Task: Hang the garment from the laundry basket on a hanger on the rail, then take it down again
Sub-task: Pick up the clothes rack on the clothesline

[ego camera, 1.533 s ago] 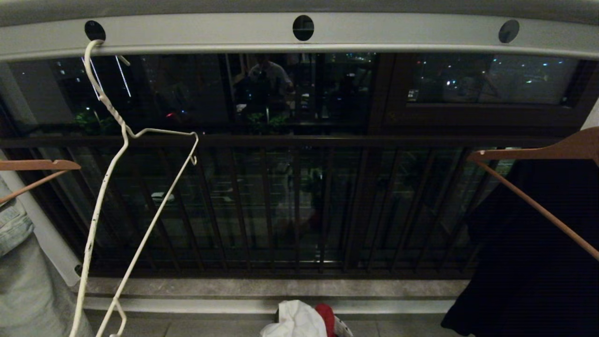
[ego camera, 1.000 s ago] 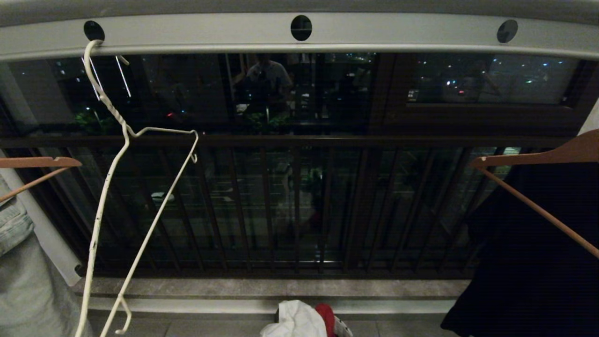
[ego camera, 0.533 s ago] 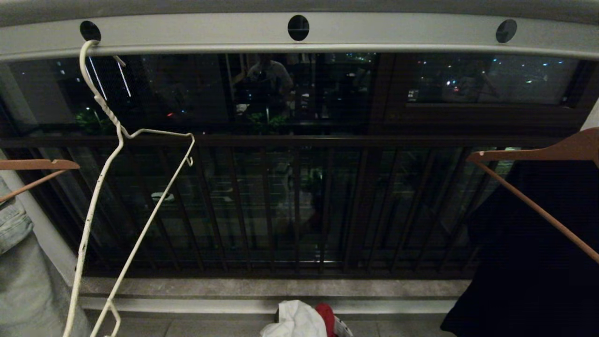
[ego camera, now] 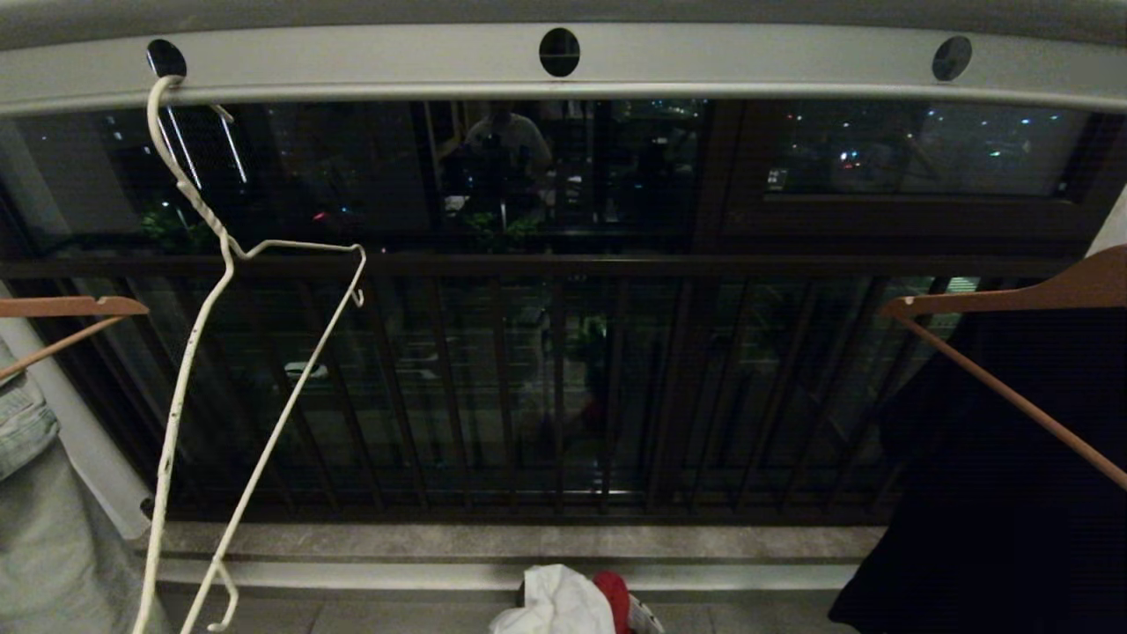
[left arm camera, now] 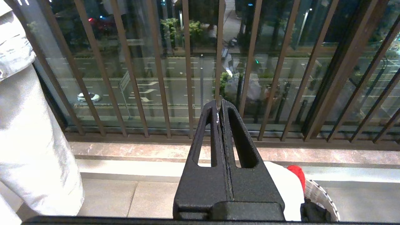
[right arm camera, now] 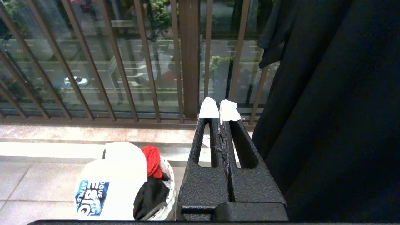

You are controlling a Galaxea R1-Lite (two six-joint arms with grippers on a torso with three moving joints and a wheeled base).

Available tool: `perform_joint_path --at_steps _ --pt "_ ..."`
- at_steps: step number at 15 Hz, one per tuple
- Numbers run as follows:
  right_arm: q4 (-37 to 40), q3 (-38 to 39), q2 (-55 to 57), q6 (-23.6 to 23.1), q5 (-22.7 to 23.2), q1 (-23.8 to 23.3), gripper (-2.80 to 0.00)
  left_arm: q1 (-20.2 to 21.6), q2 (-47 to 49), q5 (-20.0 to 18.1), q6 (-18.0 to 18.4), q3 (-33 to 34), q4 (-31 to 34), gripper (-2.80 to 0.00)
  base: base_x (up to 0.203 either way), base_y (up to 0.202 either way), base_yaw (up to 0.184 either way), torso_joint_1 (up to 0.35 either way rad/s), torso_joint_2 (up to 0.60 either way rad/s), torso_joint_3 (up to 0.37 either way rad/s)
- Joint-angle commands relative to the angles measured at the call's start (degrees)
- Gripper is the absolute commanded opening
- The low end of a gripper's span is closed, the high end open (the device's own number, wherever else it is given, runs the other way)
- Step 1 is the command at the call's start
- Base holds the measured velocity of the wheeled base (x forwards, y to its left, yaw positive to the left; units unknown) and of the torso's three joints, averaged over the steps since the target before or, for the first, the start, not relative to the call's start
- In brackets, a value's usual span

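Here the left gripper has its two black fingers pressed flat together on nothing, raised above the tiled floor and pointed toward the dark brown balustrade. The right gripper is likewise clamped tight and empty, its tips wrapped in white tape, with the large black garment just to its right. Neither arm shows in the head view.

Below and between the two grippers, near the stone sill, sits the laundry basket, its black-and-white woven rim partly visible. The garment, the white T-shirt with the blue chest graphic, lies bunched in the basket, piled above the rim, with a red piece of cloth and something dark beside it.

Farther up, the rail runs across the top of the head view. The hanger hangs bare from the rail's left hole by its hook, tilted so its long side slants down to the left. A brown wooden hanger on the right carries the black garment, and the pale grey-green garment hangs at the far left.
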Motion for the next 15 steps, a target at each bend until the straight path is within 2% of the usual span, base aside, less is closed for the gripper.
perform_joint_path --at_steps 1,3,6,10,12,15 --pt "0.01 0.00 0.07 -0.01 0.00 0.05 -2.80 0.00 0.00 0.02 -0.17 0.88 -0.05 -2.80 0.000 0.000 0.000 0.000 0.00 0.000" --pt "0.01 0.00 0.07 -0.01 0.00 0.05 -2.80 0.09 0.00 0.20 -0.23 0.61 -0.27 -2.80 0.000 0.000 0.000 0.000 0.00 0.000" --pt "0.01 0.00 0.07 -0.01 0.00 0.05 -2.80 0.01 1.16 -0.12 -0.61 -4.32 0.46 -2.80 0.000 0.000 0.000 0.000 0.00 0.000" --pt "0.01 0.00 0.07 -0.01 0.00 0.05 -2.80 0.00 12.17 -0.65 -0.41 -13.33 0.81 -2.80 0.000 0.000 0.000 0.000 0.00 0.000" --pt "0.01 0.00 0.07 -0.01 0.00 0.05 -2.80 0.00 20.17 -1.72 -0.20 -21.07 3.84 -2.80 0.000 0.000 0.000 0.000 0.00 0.000" --pt "0.01 0.00 0.07 -0.01 0.00 0.05 -2.80 -0.06 29.51 -7.54 -0.27 -37.27 14.35 -2.80 0.000 0.000 0.000 0.000 0.00 0.000"
